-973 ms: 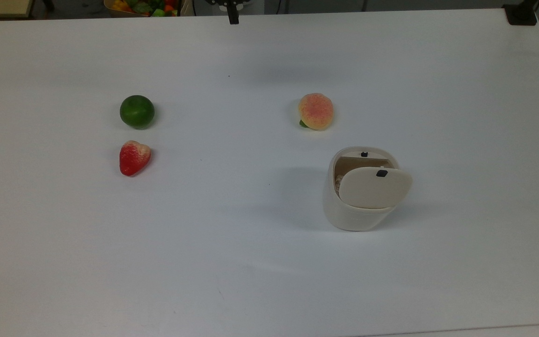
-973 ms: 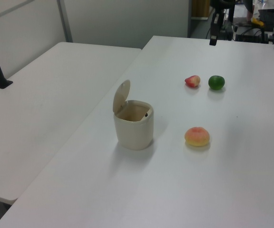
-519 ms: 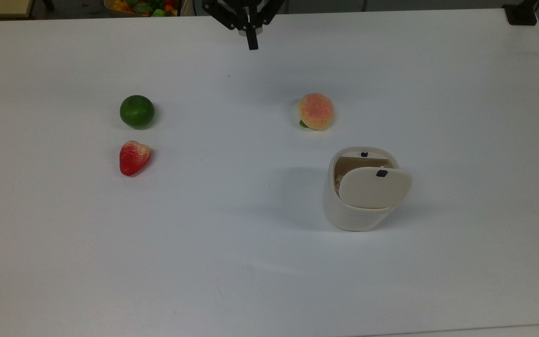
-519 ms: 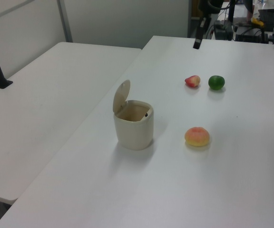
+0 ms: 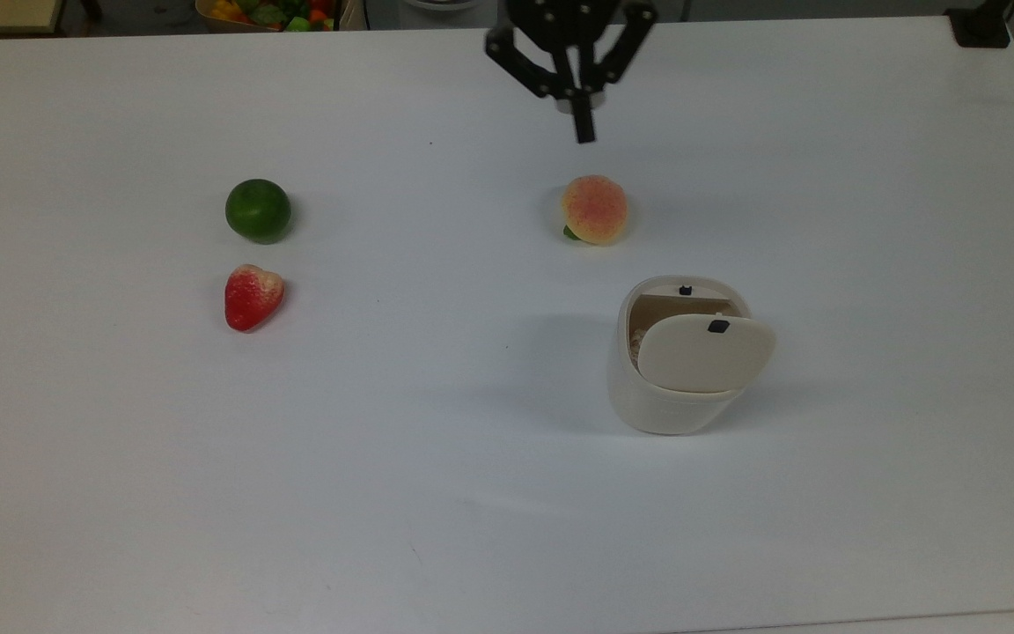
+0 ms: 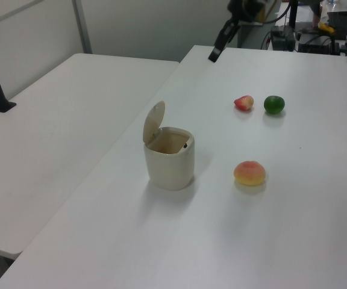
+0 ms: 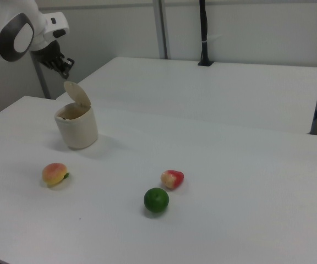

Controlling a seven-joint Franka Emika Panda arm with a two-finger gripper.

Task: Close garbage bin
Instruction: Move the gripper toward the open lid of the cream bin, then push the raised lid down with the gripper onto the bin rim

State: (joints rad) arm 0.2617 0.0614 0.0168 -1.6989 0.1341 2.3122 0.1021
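My gripper (image 5: 584, 132) hangs above the desk (image 5: 437, 493) near its far edge in the top view, just beyond the peach (image 5: 594, 209), and my fingers are pressed together into one dark tip, holding nothing. The garbage bin (image 5: 679, 370) stands upright toward the top view's right, nearer than the peach and well apart from me. Its lid (image 6: 154, 121) is tipped up on its hinge, standing almost upright at the left view's left side of the rim, so the mouth is open.

I judge the bin to be light, stiff plastic with a smooth skin; a sideways shove could slide or tip it. I need no grip here: with my fingers together I would come behind the raised lid, touch its outer face near the free upper edge, and push it gently over and down until it latches.

The lime (image 5: 258, 210) and strawberry (image 5: 252, 296) lie far off at the top view's left.
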